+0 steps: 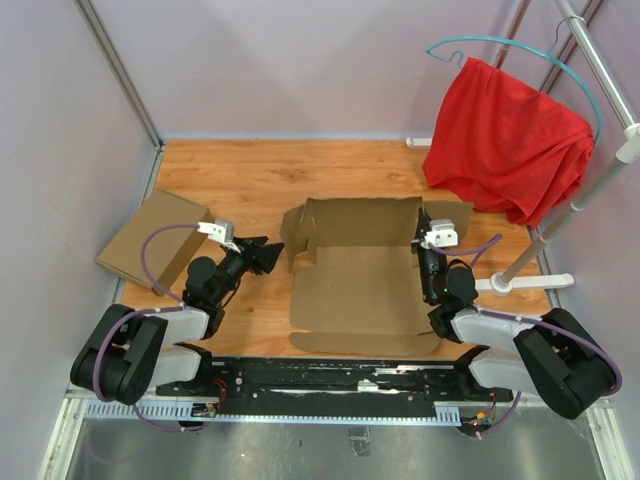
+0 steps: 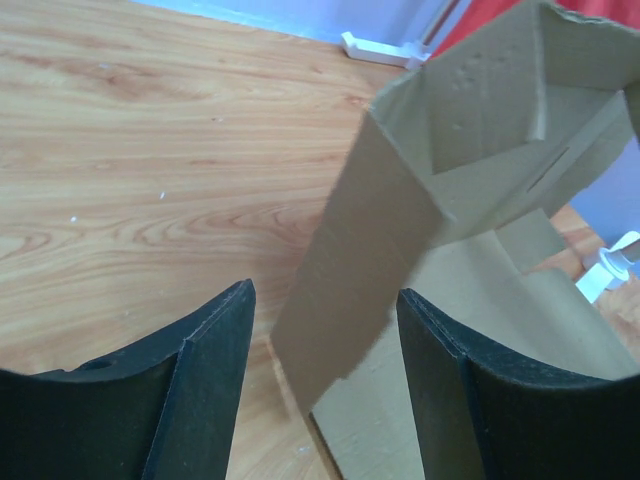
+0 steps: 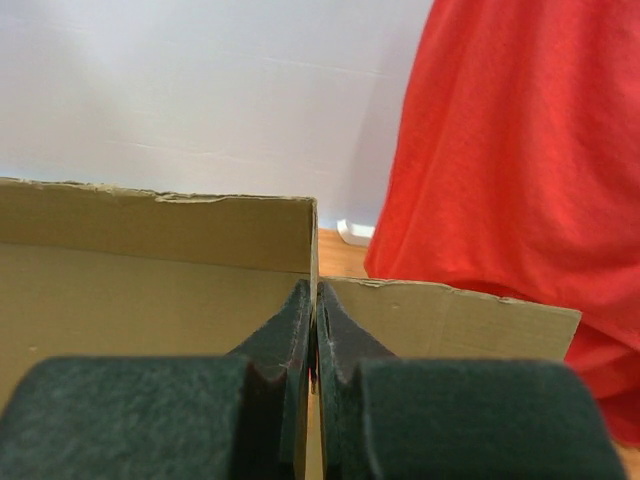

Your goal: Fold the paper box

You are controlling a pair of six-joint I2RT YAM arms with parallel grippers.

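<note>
Paper box (image 1: 365, 290): brown corrugated piece, partly formed, lying on the wooden surface (image 1: 250, 180) in front of both arm bases; base panel flat, rear wall raised, front flap flat on the side nearest the bases

Paper box, left side: a side flap stands tilted at the box's rear left corner; the left wrist view shows its plain outer face

Paper box, right side: a side wall stands upright along the box's right edge

Left gripper (image 1: 272, 255): released, jaws held well apart, just beside the box's left side flap; in the wrist view the flap's edge sits in line with the gap between the fingers (image 2: 215, 350); contact with either finger cannot be told

Right gripper (image 3: 315, 295): clenched on the paper box, jaws pinched together over the top edge of a thin cardboard panel at the box's rear right corner

Tan cardboard box (image 1: 155, 240): closed flat block, well to the left of the paper box, apart from it, set at an angle

Red cloth (image 1: 505, 140): hangs on a teal hanger (image 1: 500, 45) beyond the paper box's rear right corner, not touching it

White rail (image 1: 590, 60): stands to the right of the paper box and carries the hanger
</note>
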